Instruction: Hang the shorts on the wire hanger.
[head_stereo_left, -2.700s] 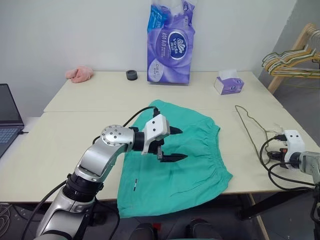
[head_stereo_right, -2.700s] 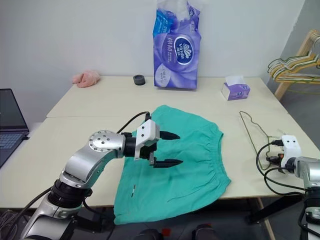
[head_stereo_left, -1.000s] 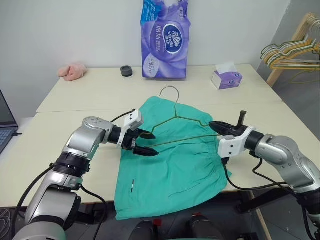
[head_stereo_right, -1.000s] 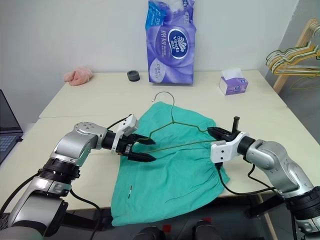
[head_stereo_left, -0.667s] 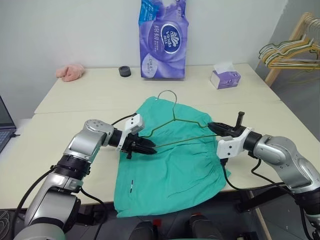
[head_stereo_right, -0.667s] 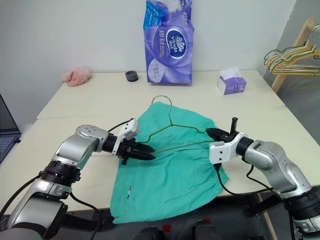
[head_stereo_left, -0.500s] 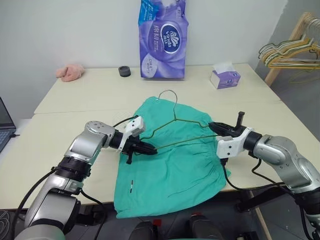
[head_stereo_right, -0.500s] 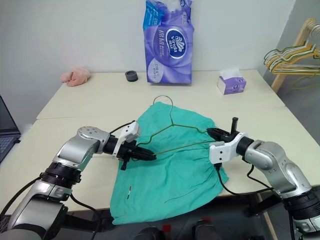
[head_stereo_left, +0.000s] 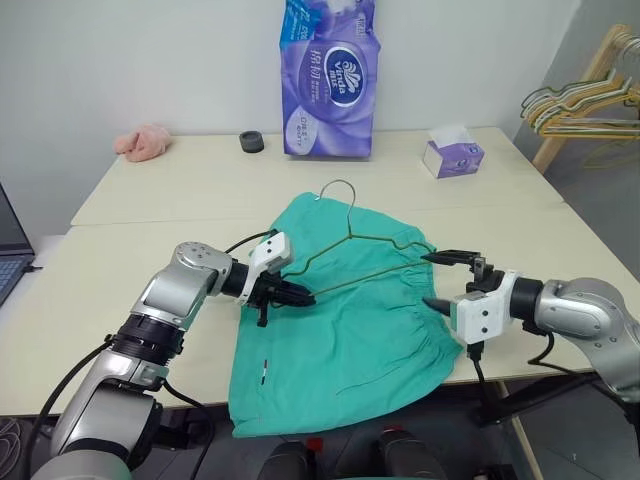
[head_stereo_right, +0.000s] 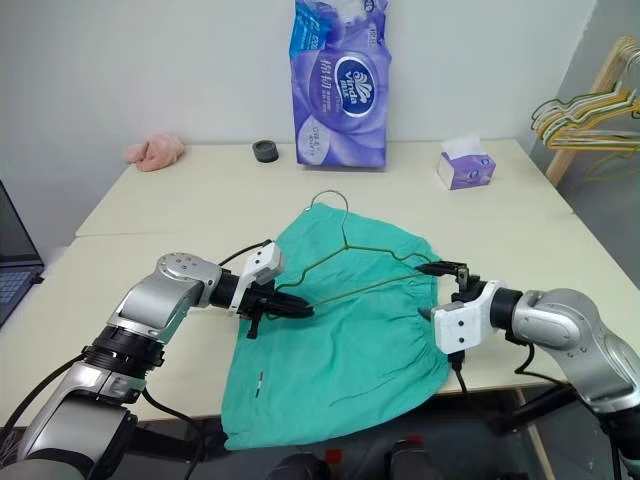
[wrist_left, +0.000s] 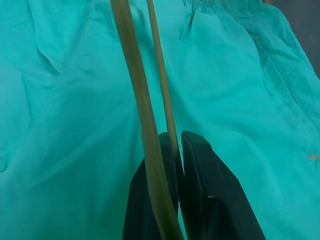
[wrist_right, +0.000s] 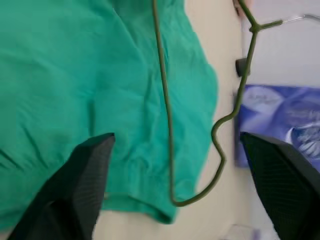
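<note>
Hanger position governs the coming move. The wire hanger (head_stereo_left: 362, 262) lies over the shorts (head_stereo_left: 345, 320), its long bottom wire running left to right across the upper part of the garment, hook (head_stereo_left: 338, 190) pointing to the far side of the table (head_stereo_left: 180, 200). The left gripper (head_stereo_left: 292, 296) is clamped together on the hanger's left corner; the left wrist view shows the wire passing between the two black fingers (wrist_left: 200, 200). The right gripper (head_stereo_left: 447, 280) stands with its fingers wide apart just off the hanger's right corner, nothing between them; the right wrist view shows that bent corner in the open gap between the fingers, clear of both. The shorts lie flat at the near edge of the table, gathered waistband on the right, legs on the left with the hem hanging slightly over the edge.

Judgement: the right gripper is the free one and the nearer to the waistband, which lies directly below it; the hanger is carried at one end only.

Hard to make out: whether the hanger's right end rests on the fabric or floats just above it. The drawstring is not visible. The near hem shows in full past the table edge.
</note>
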